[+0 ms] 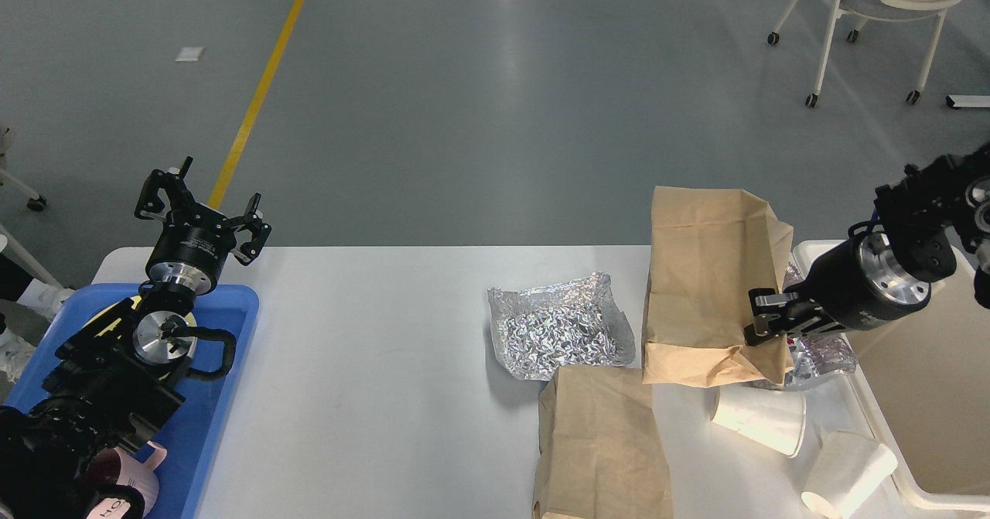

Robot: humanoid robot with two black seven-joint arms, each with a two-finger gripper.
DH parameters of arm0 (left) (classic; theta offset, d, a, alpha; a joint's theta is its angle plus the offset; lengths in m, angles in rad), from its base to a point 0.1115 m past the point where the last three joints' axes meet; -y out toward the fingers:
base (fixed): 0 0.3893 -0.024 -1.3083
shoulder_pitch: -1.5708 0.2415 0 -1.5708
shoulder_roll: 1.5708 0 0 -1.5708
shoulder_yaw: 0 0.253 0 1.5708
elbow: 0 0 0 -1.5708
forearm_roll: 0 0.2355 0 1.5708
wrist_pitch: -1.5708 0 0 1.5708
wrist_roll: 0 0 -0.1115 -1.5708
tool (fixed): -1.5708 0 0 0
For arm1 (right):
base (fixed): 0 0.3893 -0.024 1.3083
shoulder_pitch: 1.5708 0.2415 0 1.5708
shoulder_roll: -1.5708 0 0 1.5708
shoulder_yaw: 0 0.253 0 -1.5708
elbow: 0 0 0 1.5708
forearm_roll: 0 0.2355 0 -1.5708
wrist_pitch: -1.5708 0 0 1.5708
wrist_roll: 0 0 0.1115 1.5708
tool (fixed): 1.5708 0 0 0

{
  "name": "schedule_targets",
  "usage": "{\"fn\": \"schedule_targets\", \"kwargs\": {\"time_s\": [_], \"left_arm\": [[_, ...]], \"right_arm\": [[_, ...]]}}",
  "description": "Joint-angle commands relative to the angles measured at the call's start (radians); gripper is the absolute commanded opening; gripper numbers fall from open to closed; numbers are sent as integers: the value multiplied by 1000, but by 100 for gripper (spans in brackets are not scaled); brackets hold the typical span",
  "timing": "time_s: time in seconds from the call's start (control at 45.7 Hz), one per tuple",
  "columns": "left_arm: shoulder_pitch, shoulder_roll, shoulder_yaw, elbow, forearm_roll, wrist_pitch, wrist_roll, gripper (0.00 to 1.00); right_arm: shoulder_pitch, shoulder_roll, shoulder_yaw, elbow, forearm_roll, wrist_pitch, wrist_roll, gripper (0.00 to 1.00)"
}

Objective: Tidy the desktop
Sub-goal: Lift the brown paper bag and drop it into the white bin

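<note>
The desktop point(371, 395) is a wide white tabletop. My right gripper point(766, 326) is shut on the edge of a brown paper bag point(708, 287) and holds it lifted above the desktop's right side, beside the cream-white bin point(928, 395). A second brown paper bag point(599, 445) lies flat at the front. A crumpled foil sheet point(561, 333) lies in the middle. Two white paper cups point(762, 420) point(847, 474) lie on their sides at the front right. My left gripper point(201, 206) is open and empty above the blue tray point(224, 395).
More foil point(820, 353) shows behind the lifted bag near the bin. A pink mug point(147, 472) and a yellow plate lie in the blue tray under my left arm. A chair on wheels point(874, 8) stands on the floor far right.
</note>
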Motion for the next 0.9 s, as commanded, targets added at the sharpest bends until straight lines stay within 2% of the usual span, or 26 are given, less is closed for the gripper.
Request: {"fn": "schedule_targets", "kwargs": {"time_s": [0.0,0.131,0.153,0.307,0.416,0.569,0.679,0.876], "left_arm": [[0,0,0,0,0,0,0,100],[0,0,0,0,0,0,0,100],[0,0,0,0,0,0,0,100],[0,0,0,0,0,0,0,99],[0,0,0,0,0,0,0,100],[0,0,0,0,0,0,0,100],[0,0,0,0,0,0,0,100],[0,0,0,0,0,0,0,99]], "right_arm": [[131,123,-136,-64,-3,-4,-14,0],[244,269,-277,-102,67,-24,-14,0],[287,327,-315,-115,147,-30,-14,0],[465,508,-480,-130,443,-20,-14,0],[567,598,-561,-121,572,11,-12,0],[675,634,-567,-75,627,80,-14,0],[745,652,-564,-37,666,85,-14,0],[739,648,-597,-35,675,65,-14,0]]}}
